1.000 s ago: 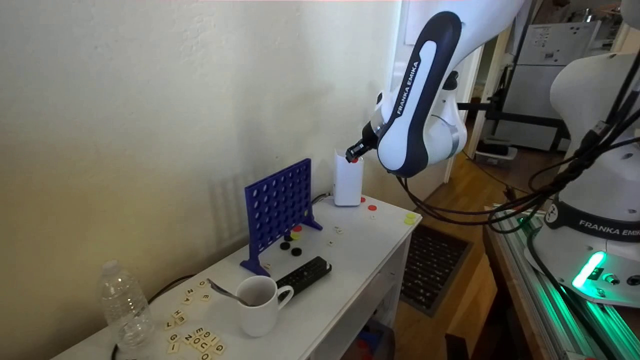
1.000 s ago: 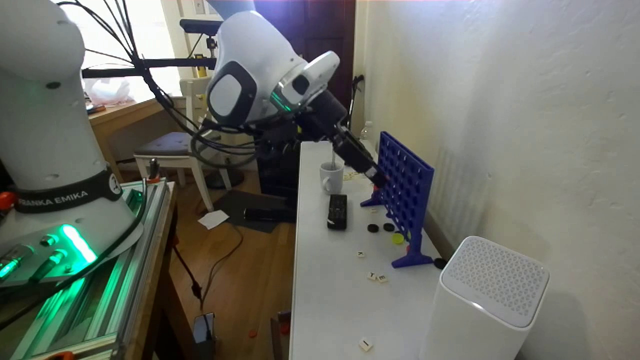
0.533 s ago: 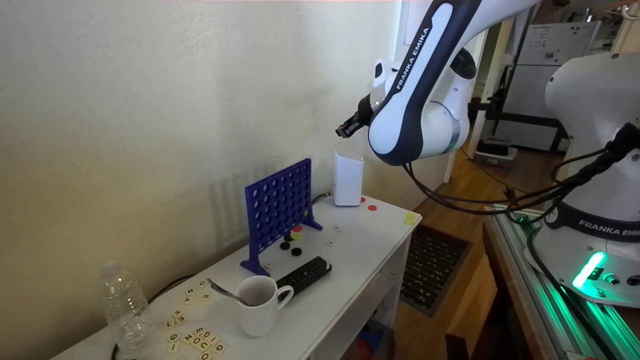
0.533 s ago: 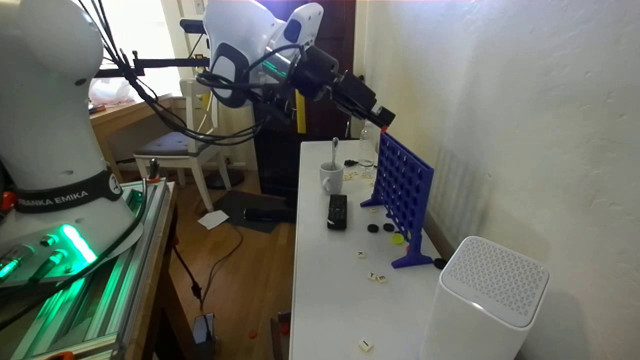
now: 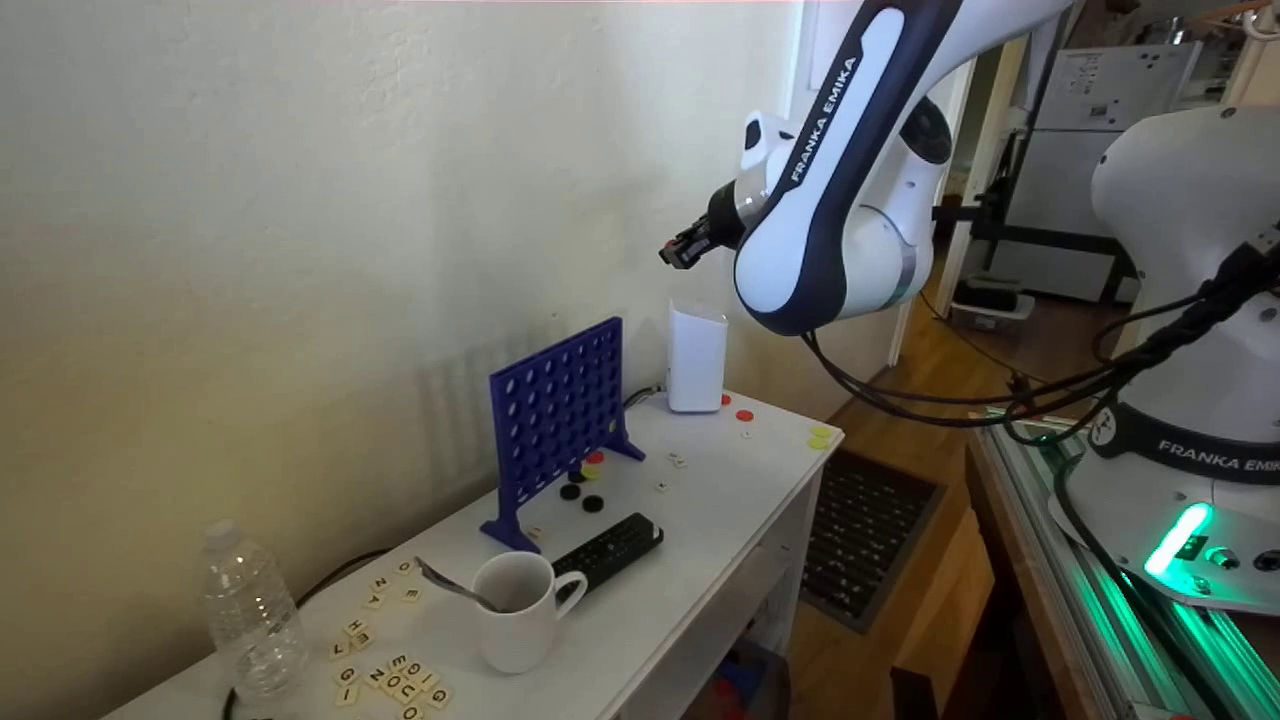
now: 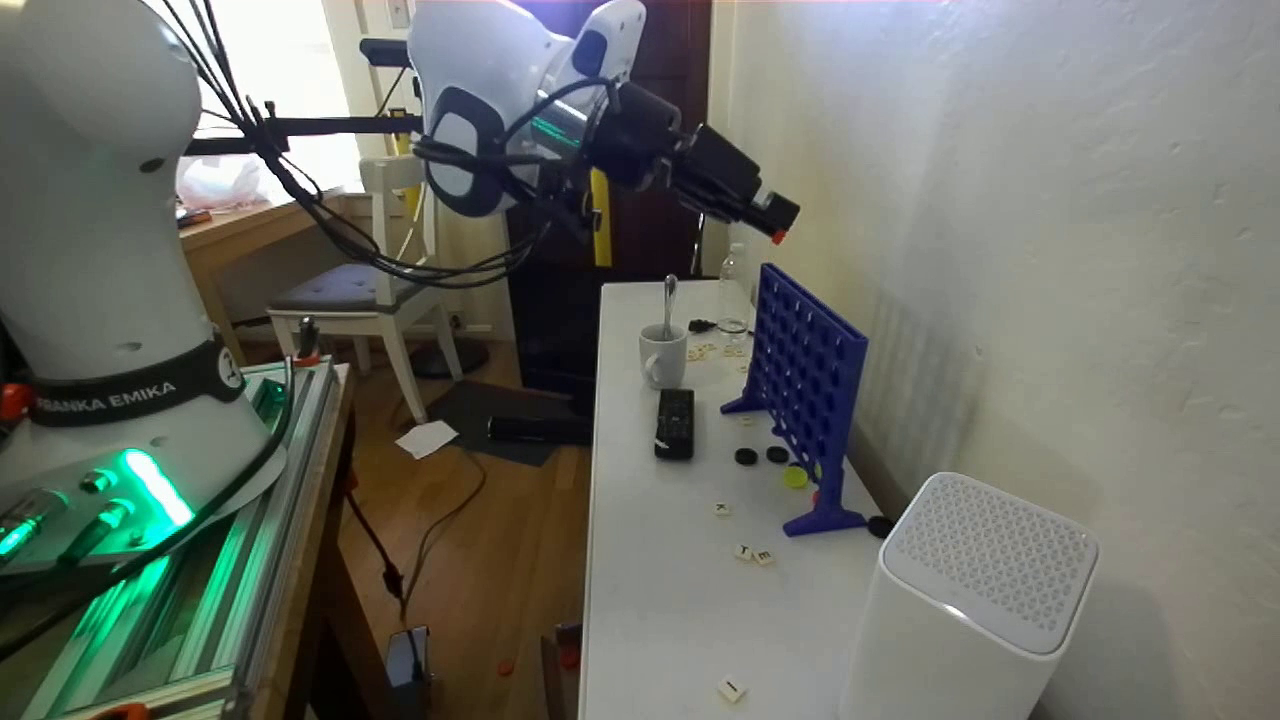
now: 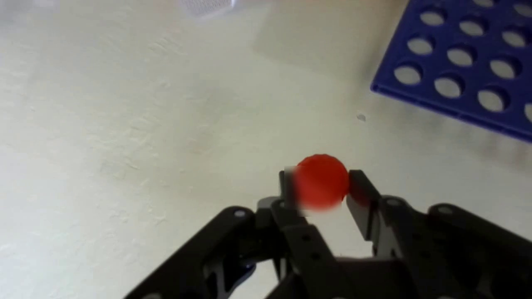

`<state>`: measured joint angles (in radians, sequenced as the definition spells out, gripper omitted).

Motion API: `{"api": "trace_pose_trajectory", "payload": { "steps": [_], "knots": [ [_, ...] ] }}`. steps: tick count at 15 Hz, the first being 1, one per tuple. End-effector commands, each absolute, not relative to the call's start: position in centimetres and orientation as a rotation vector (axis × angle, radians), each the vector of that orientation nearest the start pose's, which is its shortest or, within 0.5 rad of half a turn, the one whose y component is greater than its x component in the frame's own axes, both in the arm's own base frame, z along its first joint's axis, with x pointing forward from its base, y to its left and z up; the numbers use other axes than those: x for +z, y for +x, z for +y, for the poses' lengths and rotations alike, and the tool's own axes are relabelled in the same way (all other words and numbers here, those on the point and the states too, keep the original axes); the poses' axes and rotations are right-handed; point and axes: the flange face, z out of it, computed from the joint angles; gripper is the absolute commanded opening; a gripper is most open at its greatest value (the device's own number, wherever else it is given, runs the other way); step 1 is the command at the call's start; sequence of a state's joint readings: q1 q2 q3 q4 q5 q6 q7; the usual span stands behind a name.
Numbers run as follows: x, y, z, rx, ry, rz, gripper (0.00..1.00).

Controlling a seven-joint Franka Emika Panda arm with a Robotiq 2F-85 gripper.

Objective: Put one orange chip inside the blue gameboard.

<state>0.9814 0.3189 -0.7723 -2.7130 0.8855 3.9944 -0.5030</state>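
Observation:
An orange-red chip (image 7: 322,178) is held between the two fingertips of my gripper (image 7: 319,187) in the wrist view. The chip also shows at the gripper tip (image 6: 778,237) in an exterior view. The blue gameboard (image 5: 557,410) stands upright on the white table against the wall, and shows in both exterior views (image 6: 812,365). My gripper (image 5: 678,252) is higher than the board's top edge and apart from it, to the right of the board in that exterior view. In the wrist view the board (image 7: 476,77) is at the upper right, away from the fingertips.
A white box (image 5: 697,360) stands beyond the board. Black chips (image 5: 593,503), red chips (image 5: 744,416) and yellow chips (image 5: 818,440) lie on the table (image 5: 700,540). A remote (image 5: 610,552), a white mug (image 5: 515,625) with a spoon, letter tiles and a bottle (image 5: 255,620) are nearby.
My gripper has risen with the chip from beside the board to above its top level. Over the last half second it has shifted slightly toward the wall. The board has not moved.

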Motion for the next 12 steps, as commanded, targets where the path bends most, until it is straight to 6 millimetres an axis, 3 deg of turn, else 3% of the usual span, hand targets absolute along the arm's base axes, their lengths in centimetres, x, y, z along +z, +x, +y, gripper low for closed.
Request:
{"api": "trace_pose_trajectory", "payload": {
  "steps": [1, 5, 6, 7, 8, 9, 12],
  "knots": [
    [31.7, 44.0, 0.3, 1.462, 2.156, -0.031, 0.11],
    [30.4, 44.6, 1.1, 1.657, 2.130, -0.044, 0.11],
    [31.8, 46.5, 1.0, 1.692, 2.142, -0.026, 0.11],
    [31.2, 46.9, 0.6, 1.722, 2.185, -0.051, 0.11],
    [31.2, 45.6, 0.7, 1.639, 2.182, -0.037, 0.11],
    [31.4, 45.9, 0.3, 1.650, 2.180, -0.047, 0.36],
    [31.3, 45.9, 0.4, 1.646, 2.183, -0.042, 0.36]
  ]
}}
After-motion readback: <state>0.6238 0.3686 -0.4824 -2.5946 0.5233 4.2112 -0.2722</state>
